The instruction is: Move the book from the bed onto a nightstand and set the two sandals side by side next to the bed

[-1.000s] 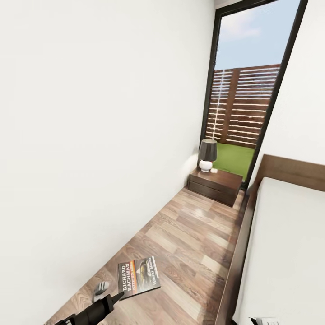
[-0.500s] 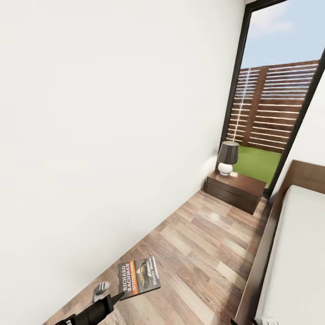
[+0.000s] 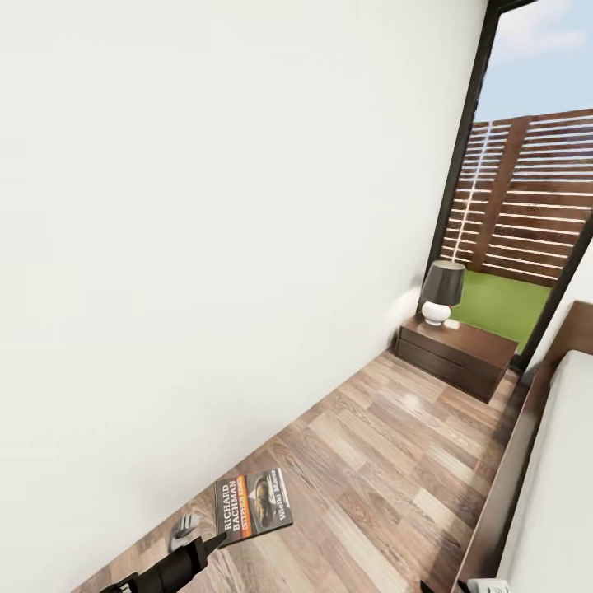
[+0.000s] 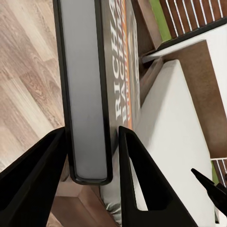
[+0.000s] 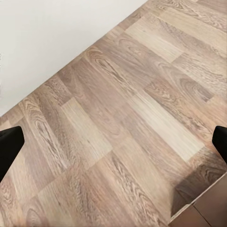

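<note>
The left gripper (image 4: 90,189) is clenched on the book (image 4: 87,90): in the left wrist view its two black fingers (image 4: 35,175) stand on either side of the lower edge, one against the back, one against the lettered cover, with the page block sunk deep between them. In the head view the book (image 3: 254,506) is held out tilted, at about 7 o'clock in the frame, cover towards me, above the wood-plank floor (image 3: 387,461), the dark arm reaching in from below.

By my judgement the book is thick, a hardback that will hardly flex, with a smooth cover that could slide if the pinch is shallow. The deep hold near one edge suits it; it should be set down flat, not dropped on a corner.

The right gripper (image 5: 113,142) is released, its fingertips far apart at the edges of the right wrist view, with bare floor between them.

Farther out, the nightstand (image 3: 457,354) stands at about 4 o'clock against the white wall, beside the tall window, carrying a lamp (image 3: 441,292) on its wall side; the glossy top beside the lamp looks free. The bed (image 3: 560,461) runs along 4 o'clock.
</note>
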